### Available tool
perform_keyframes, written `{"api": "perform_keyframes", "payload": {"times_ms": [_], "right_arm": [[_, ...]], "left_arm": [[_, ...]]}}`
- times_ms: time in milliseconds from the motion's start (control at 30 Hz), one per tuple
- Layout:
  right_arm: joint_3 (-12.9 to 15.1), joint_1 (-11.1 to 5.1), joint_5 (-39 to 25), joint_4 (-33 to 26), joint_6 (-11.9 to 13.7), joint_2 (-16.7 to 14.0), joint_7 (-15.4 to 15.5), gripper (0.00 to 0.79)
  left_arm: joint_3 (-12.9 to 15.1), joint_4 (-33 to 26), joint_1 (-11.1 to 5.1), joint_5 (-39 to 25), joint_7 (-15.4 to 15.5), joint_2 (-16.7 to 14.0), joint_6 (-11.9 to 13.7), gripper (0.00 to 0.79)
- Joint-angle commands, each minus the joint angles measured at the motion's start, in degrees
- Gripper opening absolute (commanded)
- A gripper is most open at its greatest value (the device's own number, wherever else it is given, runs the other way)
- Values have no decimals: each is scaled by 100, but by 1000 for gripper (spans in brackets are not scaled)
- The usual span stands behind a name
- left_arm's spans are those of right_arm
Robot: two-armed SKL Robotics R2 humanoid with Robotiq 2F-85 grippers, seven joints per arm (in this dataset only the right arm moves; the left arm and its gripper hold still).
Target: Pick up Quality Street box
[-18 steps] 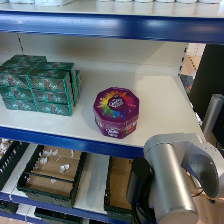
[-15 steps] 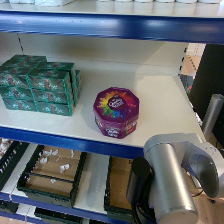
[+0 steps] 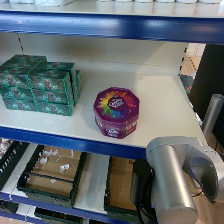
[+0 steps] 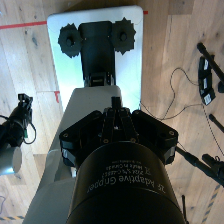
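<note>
The Quality Street box (image 3: 116, 112) sits on the white shelf (image 3: 165, 107), near its front edge and right of centre, well apart from the stack of green boxes (image 3: 39, 85) at the left. The right arm (image 3: 175, 182) hangs low in the head view, below the shelf's blue front lip and to the right of the box, so the whole reach is yet to be made. The wrist view points down at the wooden floor, a white base and loose cables; the gripper (image 4: 116, 107) shows as a black housing from behind, with its linkages and its fingers, which are close together. The main risk, as I judge it, is the climb: rising from under the shelf, the arm could catch the blue lip or nudge the box from below and in front, pushing it back or off line. The box is wide and octagonal, so a two-finger grasp across it may slip off angled faces or pinch only the lid, which could lift away from the tub. The shelf above leaves limited headroom, so a top-down approach may strike it. Against the earlier head views, only the arm differs, slightly lower and further right: box and green boxes sit in the same places.
</note>
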Motion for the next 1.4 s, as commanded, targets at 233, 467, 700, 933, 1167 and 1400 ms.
{"api": "perform_keyframes", "payload": {"times_ms": [233,467,700,933,1167,1400], "right_arm": [[-123,-32,-18,2,80,-56,0,1],[-292,-53,-68,2,129,-95,-10,29],[-595,-70,-152,2,187,-126,-13,210],[-801,-80,-207,2,199,-160,-14,390],[-1006,-81,-246,2,199,-181,-19,531],[-1173,-90,-257,2,207,-190,-55,611]], "left_arm": [[0,0,0,0,0,0,0,0],[0,0,0,0,0,0,0,0],[0,0,0,0,0,0,0,0],[0,0,0,0,0,0,0,0],[0,0,0,0,0,0,0,0],[0,0,0,0,0,0,0,0]]}}
